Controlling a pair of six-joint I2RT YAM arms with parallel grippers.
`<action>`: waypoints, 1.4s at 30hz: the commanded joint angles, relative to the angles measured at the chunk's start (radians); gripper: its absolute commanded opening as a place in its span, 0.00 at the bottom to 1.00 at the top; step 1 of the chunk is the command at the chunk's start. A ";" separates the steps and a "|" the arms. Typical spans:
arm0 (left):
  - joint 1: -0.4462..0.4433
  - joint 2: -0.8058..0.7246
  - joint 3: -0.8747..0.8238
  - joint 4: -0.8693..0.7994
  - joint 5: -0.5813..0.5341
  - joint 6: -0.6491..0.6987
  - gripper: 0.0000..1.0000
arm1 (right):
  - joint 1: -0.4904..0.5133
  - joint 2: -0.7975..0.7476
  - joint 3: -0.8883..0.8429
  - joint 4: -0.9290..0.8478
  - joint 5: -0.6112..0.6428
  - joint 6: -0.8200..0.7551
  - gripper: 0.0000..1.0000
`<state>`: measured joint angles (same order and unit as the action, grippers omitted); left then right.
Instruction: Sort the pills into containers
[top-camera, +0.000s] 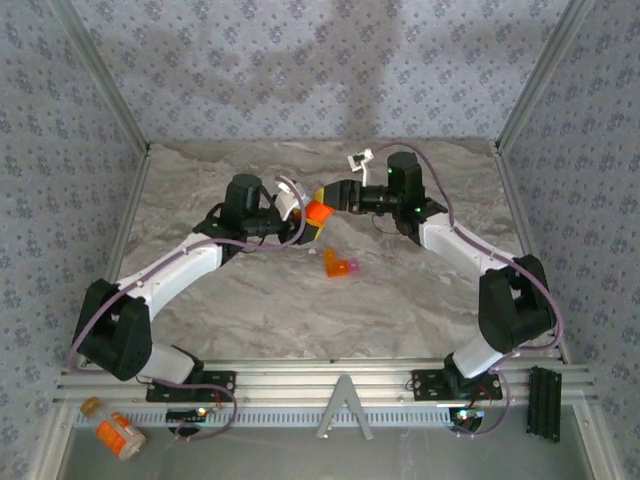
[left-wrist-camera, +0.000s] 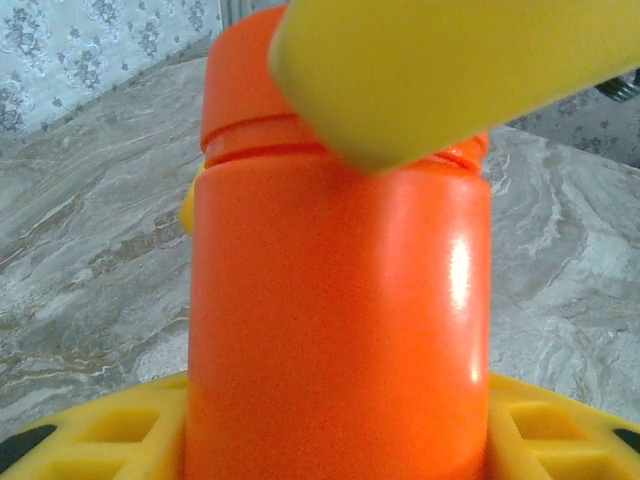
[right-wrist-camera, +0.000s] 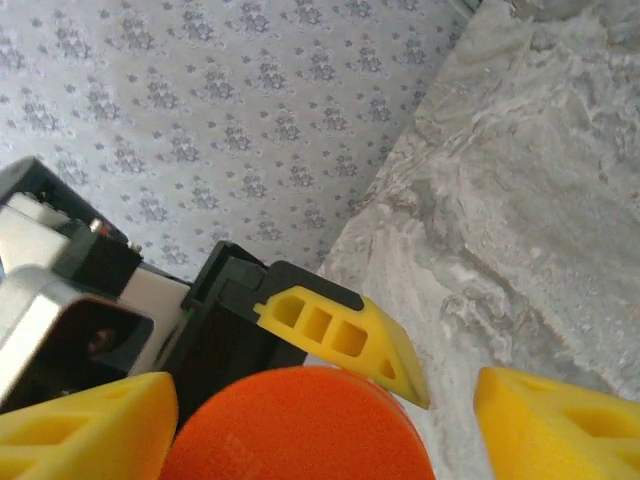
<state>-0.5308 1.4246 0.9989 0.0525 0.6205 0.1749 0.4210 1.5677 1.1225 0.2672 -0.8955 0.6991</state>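
Small orange plastic cylindrical pill bottle (left-wrist-camera: 340, 300), orange cap (right-wrist-camera: 300, 430) on, upright, held up off the grey marbled bench (top-camera: 250, 320), over its middle, a bit toward the far edge. Left hand (top-camera: 313, 214) grips the pill bottle low on the body; its yellow fingers (left-wrist-camera: 100, 435) sit either side of the base in left wrist view.

Right hand (top-camera: 328, 196) is at cap level, on the side toward the right edge. Jaws apart, straddling the cap: right wrist view shows a clear gap btwn cap and one yellow finger (right-wrist-camera: 560, 420). Other finger (right-wrist-camera: 90, 420) is right at the cap's edge, contact can't tell. So right hand is open, not clamped. In left wrist view one of its fingers crosses in front of the cap.

On the bench approx centre, nearer the near edge than the pill bottle, lies a tiny orange box (top-camera: 339, 266) w/ pink end, apart from both hands.

Off the bench, past the near edge by the near-left corner, an orange bottle w/ white label (top-camera: 121, 435) lies on its side. Patterned blue-grey wall (right-wrist-camera: 250, 120) stands behind the far edge.
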 joint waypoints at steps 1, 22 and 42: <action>-0.007 -0.030 0.011 0.035 0.033 0.012 0.00 | -0.014 -0.069 0.003 -0.024 0.056 0.014 0.87; -0.009 -0.019 0.018 0.024 -0.010 0.044 0.00 | 0.120 -0.197 0.060 -0.365 0.597 0.246 0.89; -0.012 -0.026 0.020 0.014 0.011 0.042 0.00 | 0.108 -0.161 0.020 -0.227 0.442 0.110 0.42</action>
<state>-0.5331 1.4246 0.9989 0.0509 0.6014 0.2012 0.5533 1.3956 1.1481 -0.0475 -0.3672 0.8932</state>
